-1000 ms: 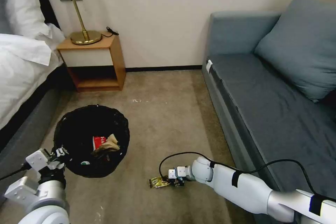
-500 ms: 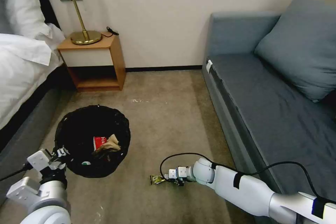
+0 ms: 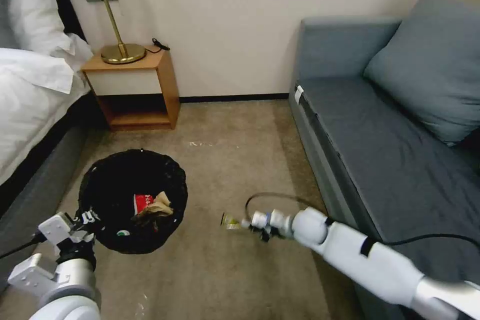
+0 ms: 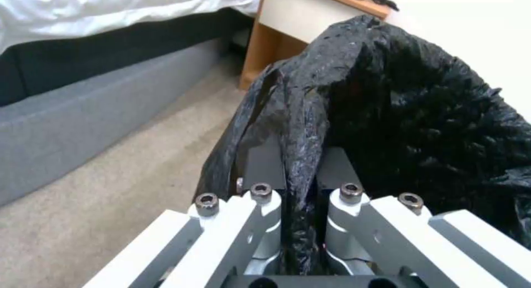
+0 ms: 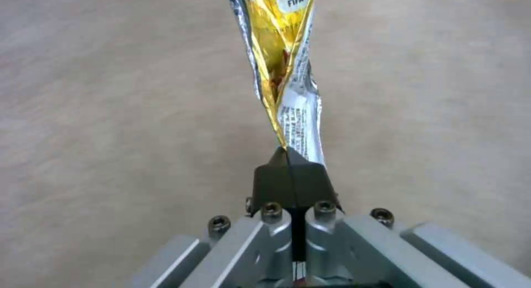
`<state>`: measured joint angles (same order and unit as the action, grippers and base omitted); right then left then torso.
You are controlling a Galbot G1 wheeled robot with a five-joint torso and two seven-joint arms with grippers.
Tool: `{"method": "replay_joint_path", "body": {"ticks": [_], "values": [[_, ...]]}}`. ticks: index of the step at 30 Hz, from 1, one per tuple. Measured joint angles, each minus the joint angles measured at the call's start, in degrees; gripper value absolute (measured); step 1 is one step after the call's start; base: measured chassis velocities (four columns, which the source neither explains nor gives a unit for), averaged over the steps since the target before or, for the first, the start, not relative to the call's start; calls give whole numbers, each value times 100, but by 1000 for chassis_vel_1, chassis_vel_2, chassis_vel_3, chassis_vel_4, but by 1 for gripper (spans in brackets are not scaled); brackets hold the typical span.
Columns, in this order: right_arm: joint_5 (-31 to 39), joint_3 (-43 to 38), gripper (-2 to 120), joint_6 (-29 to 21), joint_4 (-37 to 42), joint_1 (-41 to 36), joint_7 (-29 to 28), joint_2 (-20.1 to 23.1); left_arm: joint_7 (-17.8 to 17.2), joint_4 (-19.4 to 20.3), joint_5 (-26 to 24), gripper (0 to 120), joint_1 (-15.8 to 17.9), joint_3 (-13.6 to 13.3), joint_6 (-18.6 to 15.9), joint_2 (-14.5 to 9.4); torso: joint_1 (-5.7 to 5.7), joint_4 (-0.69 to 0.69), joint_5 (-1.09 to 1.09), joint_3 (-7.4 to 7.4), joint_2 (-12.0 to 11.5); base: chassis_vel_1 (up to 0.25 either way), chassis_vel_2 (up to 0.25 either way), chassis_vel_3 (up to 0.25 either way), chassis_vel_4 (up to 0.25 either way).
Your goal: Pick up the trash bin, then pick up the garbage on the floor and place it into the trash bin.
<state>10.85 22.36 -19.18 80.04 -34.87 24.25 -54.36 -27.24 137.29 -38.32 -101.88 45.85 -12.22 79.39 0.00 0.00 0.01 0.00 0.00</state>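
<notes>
A: Carpet in the head view is bare of litter. The round trash bin lined with a crinkled black plastic bag (image 3: 134,200) sits on the near left, with the red-and-white wrapper (image 3: 142,203) and the crumpled brown paper (image 3: 159,206) inside it. The left gripper (image 3: 82,220) is at its near-left rim. To its right, the right gripper (image 3: 246,223) holds the shiny gold-brown snack wrapper (image 3: 230,221) above the floor, well apart from the bin.

B: And the left wrist view?

A: The left gripper (image 4: 301,196) has its fingers closed tight on a fold of the black bag at the bin (image 4: 398,113) rim. I judge the liner could tear or slip off the rim if the bin's weight hangs on that fold alone.

B: The right wrist view?

A: The right gripper (image 5: 289,167) is pinched fully closed on one end of the snack wrapper (image 5: 282,64), which sticks out away from the fingers over the carpet. Only a narrow edge is held, so I think a quick swing could shake the slick foil loose short of the bin.

B: Any writing?

A: "FIFA" reads on a small white patch of the wrapper. The fine print nearer the fingers is too small to make out.
</notes>
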Motion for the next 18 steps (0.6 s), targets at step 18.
{"method": "replay_joint_path", "body": {"ticks": [18], "values": [[3155, -600, 0, -352, 2608, 546, -1392, 1086, 2, 149, -93, 7, -125, -16, 70, -162, 0, 0, -2, -1, 0, 0, 0, 0, 0]]}}
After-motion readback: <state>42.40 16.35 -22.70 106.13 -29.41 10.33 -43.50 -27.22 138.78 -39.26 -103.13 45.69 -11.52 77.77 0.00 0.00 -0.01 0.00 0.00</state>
